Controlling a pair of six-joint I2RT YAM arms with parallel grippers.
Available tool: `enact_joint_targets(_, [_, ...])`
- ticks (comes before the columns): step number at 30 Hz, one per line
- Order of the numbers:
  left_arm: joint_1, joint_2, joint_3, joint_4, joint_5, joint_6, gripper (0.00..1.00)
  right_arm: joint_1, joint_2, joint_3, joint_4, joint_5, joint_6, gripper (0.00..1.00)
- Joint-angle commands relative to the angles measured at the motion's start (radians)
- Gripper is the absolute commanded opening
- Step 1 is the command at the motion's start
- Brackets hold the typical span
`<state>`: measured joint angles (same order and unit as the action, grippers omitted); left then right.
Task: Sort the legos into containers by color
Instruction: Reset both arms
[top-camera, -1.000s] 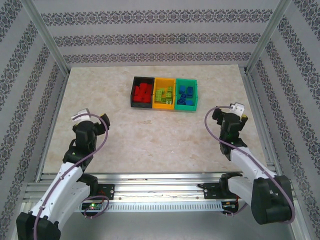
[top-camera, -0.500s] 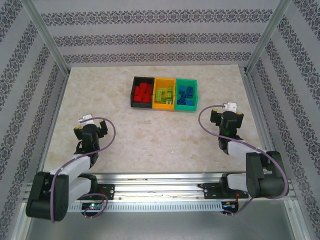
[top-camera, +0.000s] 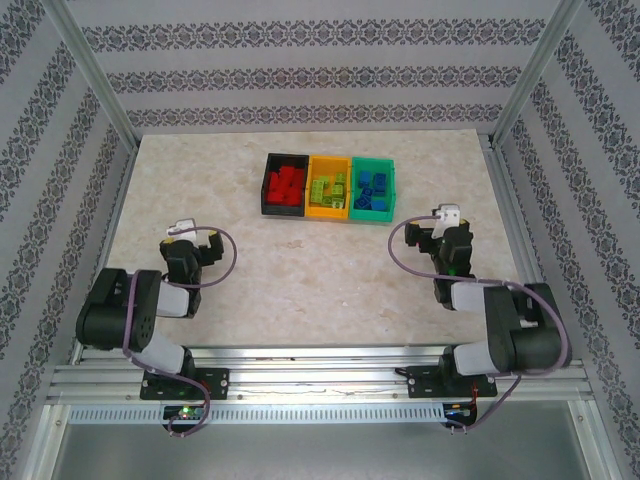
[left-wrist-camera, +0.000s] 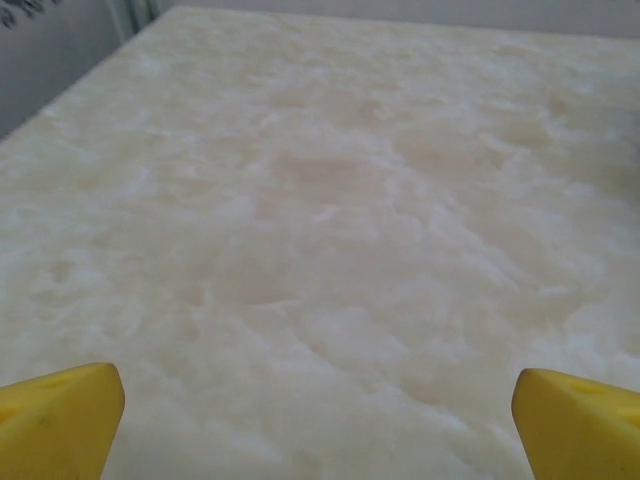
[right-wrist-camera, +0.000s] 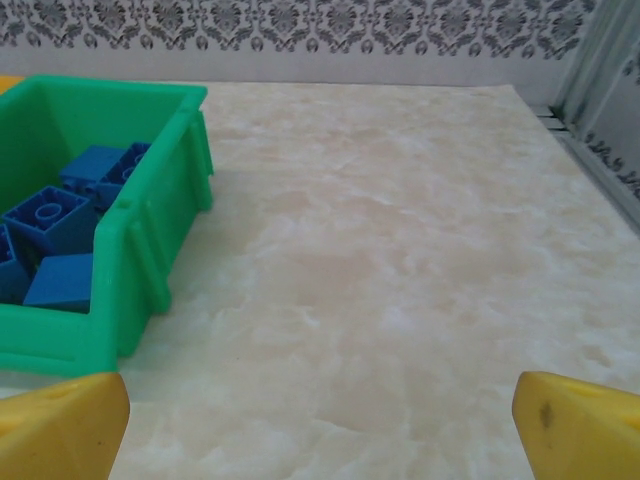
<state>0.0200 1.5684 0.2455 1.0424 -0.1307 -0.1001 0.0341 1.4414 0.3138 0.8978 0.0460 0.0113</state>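
Top external: left pincer (top-camera: 197, 243) and right pincer (top-camera: 447, 232) wide, empty, over bare table (top-camera: 320, 275), bins (top-camera: 327, 213) beyond.

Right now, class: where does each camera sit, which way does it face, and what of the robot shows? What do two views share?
Top view: above and behind the arms, looking down on table and three bins; left claw, right claw show.
Left wrist view: low on the left arm, facing across the table; own yellow fingertips, apart.
Right wrist view: low on the right arm, facing the back wall; own yellow fingertips.
Shared: top and right wrist views both show the green bin of blue bricks.
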Motion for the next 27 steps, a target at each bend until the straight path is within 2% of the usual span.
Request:
enact_joint_targets(1, [0.014,0.036,0.001,0.188,0.067,0.028,1.00,-0.013,0.087,-0.005,0.154,-0.063,-0.003,0.98])
enact_joint_targets(4, [0.014,0.027,0.014,0.150,0.075,0.032,1.00,-0.014,0.079,0.055,0.040,-0.070,-0.003,0.98])
enact_joint_targets(11, [0.012,0.018,0.087,-0.001,0.112,0.046,1.00,-0.020,0.090,0.059,0.057,-0.035,0.018,0.98])
enact_joint_targets(27, [0.012,0.021,0.098,-0.018,0.125,0.050,1.00,-0.017,0.091,0.061,0.053,-0.037,0.015,0.98])
